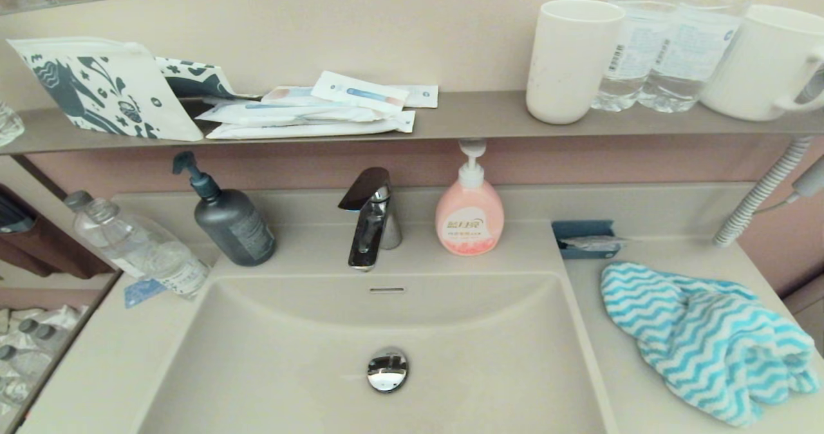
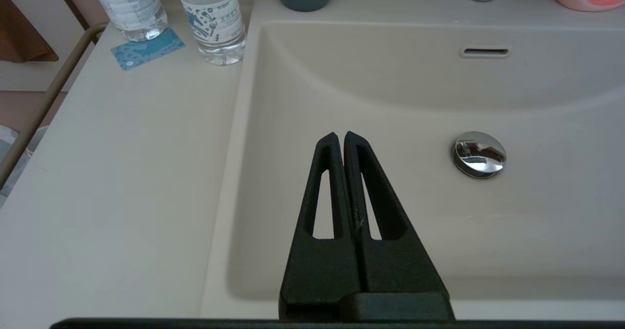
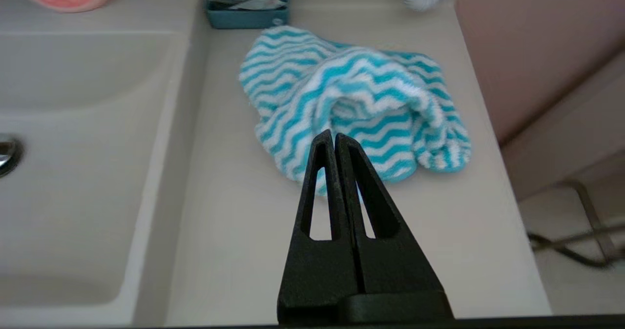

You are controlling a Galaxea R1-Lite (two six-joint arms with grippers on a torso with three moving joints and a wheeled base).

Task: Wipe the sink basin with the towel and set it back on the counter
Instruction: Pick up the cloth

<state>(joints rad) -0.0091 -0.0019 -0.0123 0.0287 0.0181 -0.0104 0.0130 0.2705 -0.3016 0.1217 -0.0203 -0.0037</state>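
Observation:
The turquoise and white zigzag towel lies crumpled on the beige counter to the right of the sink basin. The basin is bare, with its chrome drain plug and overflow slot. Neither gripper shows in the head view. My right gripper is shut and empty, held above the counter just short of the towel's near edge. My left gripper is shut and empty, hanging over the basin's left part.
A chrome faucet, a dark pump bottle and a pink soap bottle stand behind the basin. A water bottle and a blue card sit at left. A blue tray lies behind the towel. The shelf holds cups.

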